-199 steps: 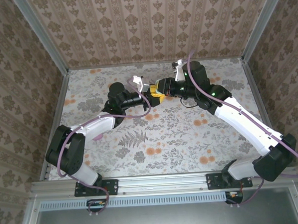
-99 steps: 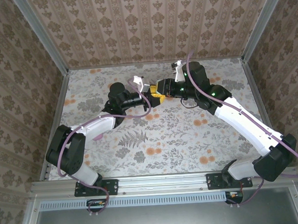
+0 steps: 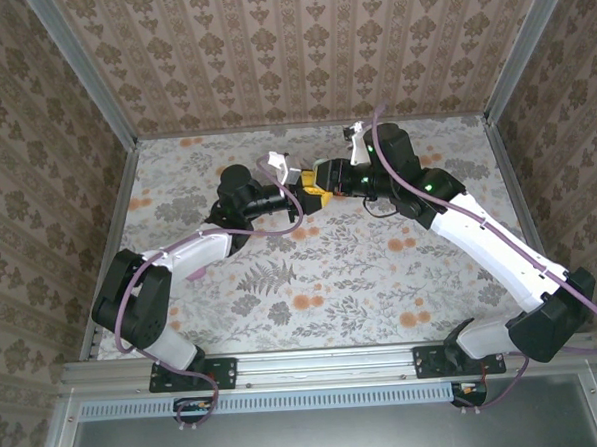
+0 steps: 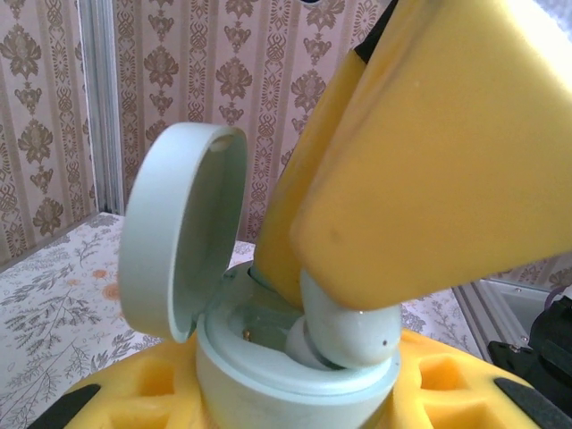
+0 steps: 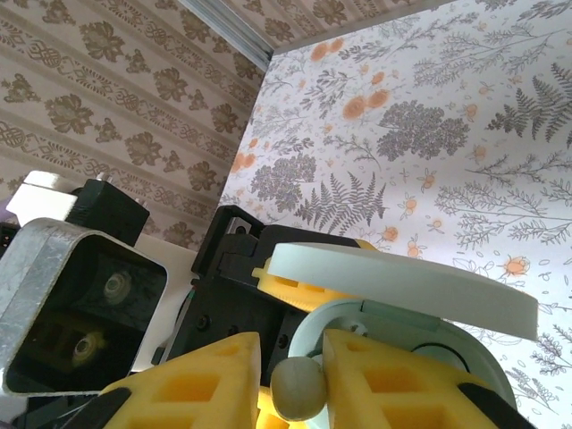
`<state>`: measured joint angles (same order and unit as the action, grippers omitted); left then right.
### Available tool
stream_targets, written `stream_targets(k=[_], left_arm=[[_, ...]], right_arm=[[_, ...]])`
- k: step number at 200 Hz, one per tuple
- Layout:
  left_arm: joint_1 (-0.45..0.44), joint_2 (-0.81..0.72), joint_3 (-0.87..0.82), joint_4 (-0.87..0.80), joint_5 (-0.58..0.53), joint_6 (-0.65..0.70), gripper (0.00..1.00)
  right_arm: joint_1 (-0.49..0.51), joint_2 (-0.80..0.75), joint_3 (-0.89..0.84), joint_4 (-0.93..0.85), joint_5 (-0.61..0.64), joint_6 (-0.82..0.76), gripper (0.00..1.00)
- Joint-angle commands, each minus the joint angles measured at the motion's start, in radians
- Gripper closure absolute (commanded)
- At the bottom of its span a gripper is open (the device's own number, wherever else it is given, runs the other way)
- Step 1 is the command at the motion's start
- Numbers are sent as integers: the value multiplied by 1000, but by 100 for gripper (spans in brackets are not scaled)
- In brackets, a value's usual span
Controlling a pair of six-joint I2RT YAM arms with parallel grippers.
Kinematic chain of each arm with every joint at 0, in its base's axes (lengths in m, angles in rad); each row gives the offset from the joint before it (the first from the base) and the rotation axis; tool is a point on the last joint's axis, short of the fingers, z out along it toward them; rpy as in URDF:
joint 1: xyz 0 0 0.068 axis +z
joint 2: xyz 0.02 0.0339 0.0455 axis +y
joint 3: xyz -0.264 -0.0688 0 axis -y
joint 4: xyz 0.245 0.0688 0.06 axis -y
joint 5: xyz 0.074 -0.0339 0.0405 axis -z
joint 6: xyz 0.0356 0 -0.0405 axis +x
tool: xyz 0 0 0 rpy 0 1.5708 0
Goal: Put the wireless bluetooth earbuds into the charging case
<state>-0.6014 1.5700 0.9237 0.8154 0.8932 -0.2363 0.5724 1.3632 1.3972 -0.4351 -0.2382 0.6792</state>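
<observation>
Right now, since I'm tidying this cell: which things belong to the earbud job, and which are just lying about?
Job: case, its lid open, in the left claw; earbud at the case's socket, inside the right claw.
Not the job: table; walls.

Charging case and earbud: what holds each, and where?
The left gripper clamps the charging case by its base. The earbud sits between the fingertips of the right gripper, at its rounded body; whether they press it is unclear.

no readable txt, labels or nos. anywhere.
</observation>
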Motion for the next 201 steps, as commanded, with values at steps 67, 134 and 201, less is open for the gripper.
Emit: stream_targets(k=[67,134,201], left_arm=[[0,-13,26,77,4,-15,70],[2,-13,26,76,4,-14,70],[2,-12,22,74,9,-15,70]], right_arm=[[1,-21,43,-76,56,-15,65],[1,-18,55,-61,65,-12,61],[0,0,91,-53,69,-23,57]])
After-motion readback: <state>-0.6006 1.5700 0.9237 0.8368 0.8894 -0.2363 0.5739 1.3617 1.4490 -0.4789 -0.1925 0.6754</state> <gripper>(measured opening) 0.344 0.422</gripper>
